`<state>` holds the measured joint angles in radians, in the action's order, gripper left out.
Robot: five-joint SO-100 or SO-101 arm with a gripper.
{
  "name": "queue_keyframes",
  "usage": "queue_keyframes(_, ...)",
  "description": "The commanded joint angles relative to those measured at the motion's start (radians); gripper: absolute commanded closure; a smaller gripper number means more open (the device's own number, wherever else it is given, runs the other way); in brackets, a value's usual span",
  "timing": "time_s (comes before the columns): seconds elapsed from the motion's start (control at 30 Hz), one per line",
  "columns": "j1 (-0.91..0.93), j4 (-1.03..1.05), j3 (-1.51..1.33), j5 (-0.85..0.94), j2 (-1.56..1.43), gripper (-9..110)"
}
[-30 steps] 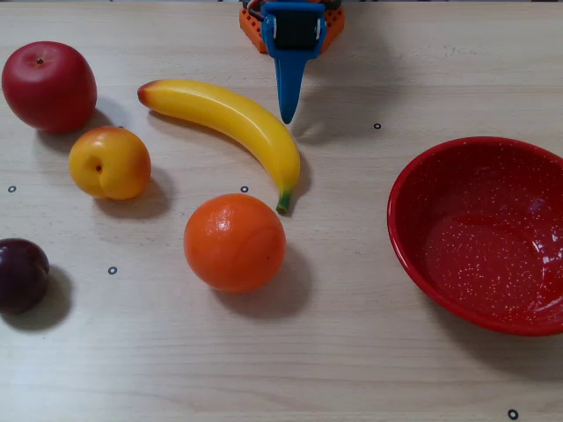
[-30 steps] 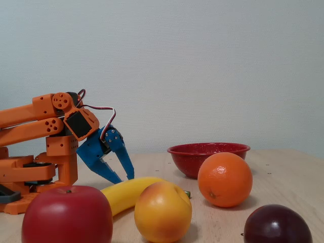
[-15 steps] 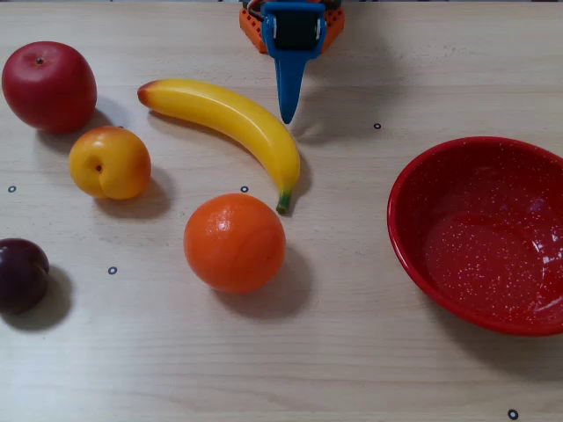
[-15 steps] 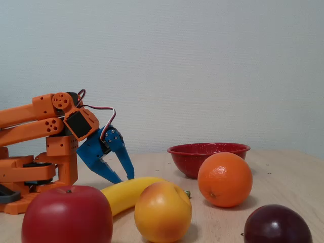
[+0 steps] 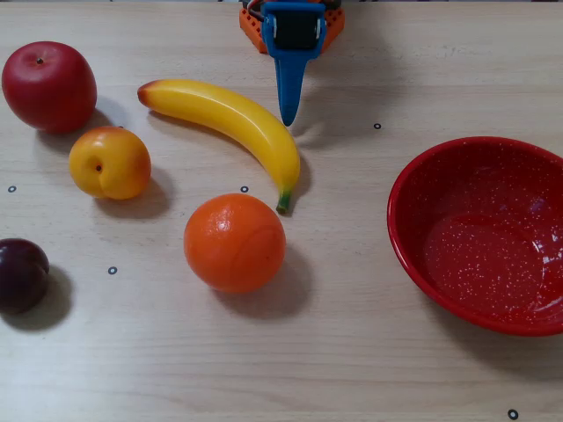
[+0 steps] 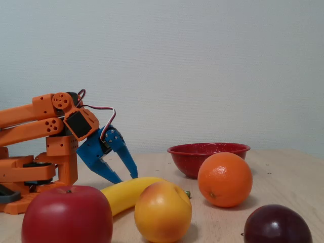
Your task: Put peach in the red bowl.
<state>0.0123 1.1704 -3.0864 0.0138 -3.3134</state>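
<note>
From above, in a fixed view, we find the gripper (image 5: 288,112) poking in from the top edge, blue finger pointing down toward the banana (image 5: 230,123), nothing in its grasp. The peach (image 5: 109,163) sits at the left, just below the red apple (image 5: 48,86) and well apart from the gripper. The orange (image 5: 235,243) lies mid-table, just below the banana's stem end, and a dark plum (image 5: 21,273) rests at the left edge. The red bowl (image 5: 482,233) waits at the right, empty, speckles showing. We judge the fruit is scattered as a selection test: several round decoys, one target, with the bowl kept clear on the far side so the carry crosses the table (past banana and orange).

Now the low fixed view from table level. We see the orange arm (image 6: 40,119) folded back over its base at the left, its gripper (image 6: 125,178) tilted down with the two blue fingers spread apart, empty, tips just behind the banana (image 6: 129,191). The peach (image 6: 162,212) is up front, between the red apple (image 6: 67,215) and the orange (image 6: 225,179); the plum (image 6: 277,224) is at lower right, the red bowl (image 6: 208,157) behind. This looks to us like a rest pose, the task not yet begun.

We can read no brand, label or writing anywhere; only small ring marks dot the table (image 5: 352,369).
</note>
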Motion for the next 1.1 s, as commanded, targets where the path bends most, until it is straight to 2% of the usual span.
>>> queue_keyframes(0.0, -0.021, -0.028, -0.015, 0.023, -0.017, 99)
queue_keyframes(0.73, -0.026, -0.032, -0.009, 0.048, -0.011, 102)
queue_keyframes(1.07, -0.046, 0.064, 0.193, 0.092, 0.055, 102)
